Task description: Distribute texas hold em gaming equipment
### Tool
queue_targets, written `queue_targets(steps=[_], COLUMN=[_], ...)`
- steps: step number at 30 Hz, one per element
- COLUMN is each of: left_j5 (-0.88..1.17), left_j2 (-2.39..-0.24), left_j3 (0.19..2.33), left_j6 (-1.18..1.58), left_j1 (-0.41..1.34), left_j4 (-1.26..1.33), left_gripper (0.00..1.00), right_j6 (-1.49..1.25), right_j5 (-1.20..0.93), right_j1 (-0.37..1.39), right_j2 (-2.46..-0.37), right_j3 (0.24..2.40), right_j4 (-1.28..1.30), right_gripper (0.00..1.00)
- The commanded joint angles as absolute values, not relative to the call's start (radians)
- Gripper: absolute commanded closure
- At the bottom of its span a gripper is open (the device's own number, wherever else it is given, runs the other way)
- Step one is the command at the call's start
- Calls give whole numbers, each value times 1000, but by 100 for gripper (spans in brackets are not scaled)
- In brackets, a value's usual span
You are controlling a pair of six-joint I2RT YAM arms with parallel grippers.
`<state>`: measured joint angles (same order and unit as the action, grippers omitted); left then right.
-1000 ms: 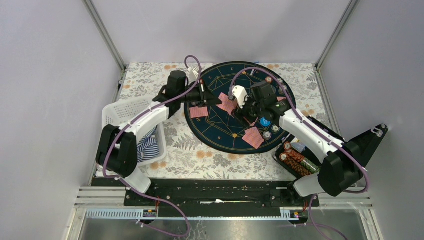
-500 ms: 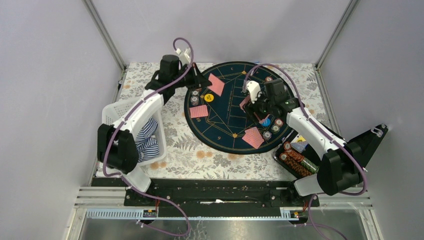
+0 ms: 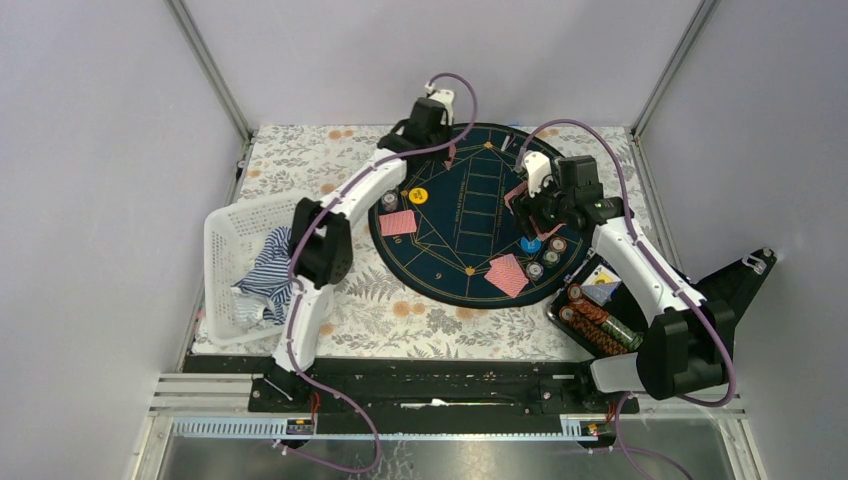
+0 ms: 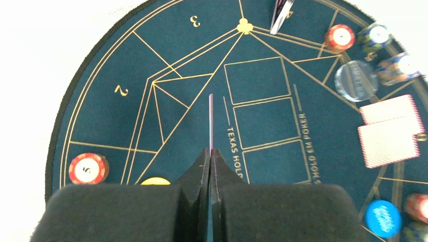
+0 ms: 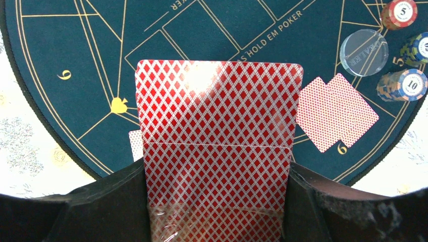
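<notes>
My left gripper (image 4: 210,151) is shut on a single playing card (image 4: 211,123), seen edge-on as a thin line, above the far part of the round dark blue mat (image 3: 470,215). In the top view the left gripper (image 3: 449,155) is near the mat's far edge. At the mat's right side, my right gripper (image 5: 217,176) is shut on a deck of red-backed cards (image 5: 217,126). Card pairs (image 3: 398,223) (image 3: 507,274) lie face down on the mat. A yellow disc (image 3: 418,196), a blue disc (image 3: 531,244) and small chip stacks (image 3: 536,268) also rest on it.
A white basket (image 3: 225,230) with a striped cloth (image 3: 265,280) stands at the left. A black tray (image 3: 595,320) with rows of chips sits at the near right. A clear round disc (image 5: 363,48) lies by chip stacks (image 5: 408,83) on the mat's edge.
My left arm has swung away over the mat to its far edge, carrying the card. The right gripper has shifted right and away a little with the deck.
</notes>
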<state>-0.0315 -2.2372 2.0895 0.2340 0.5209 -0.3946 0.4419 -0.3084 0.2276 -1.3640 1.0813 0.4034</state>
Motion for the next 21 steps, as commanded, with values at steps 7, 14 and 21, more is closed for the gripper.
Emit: queue_targets(steps=[7,14,21], left_j5=[-389,-580,-423], left_j2=[-2518,-2625,-2658], left_j3=[2405,2455,2451], left_j6=[-33,-246,-142], left_j1=[608,661,662], left_j4=[-315,-166,-131], left_gripper=[100,100,100], right_j6=[427,427,429], right_j5=[-333,-343,-339], right_j1=[187,176,171], right_j2=[-1309,-1309,-1302], right_j3=[1071,1066,1063], right_j4=[342,340,340], right_gripper=[100,100,100])
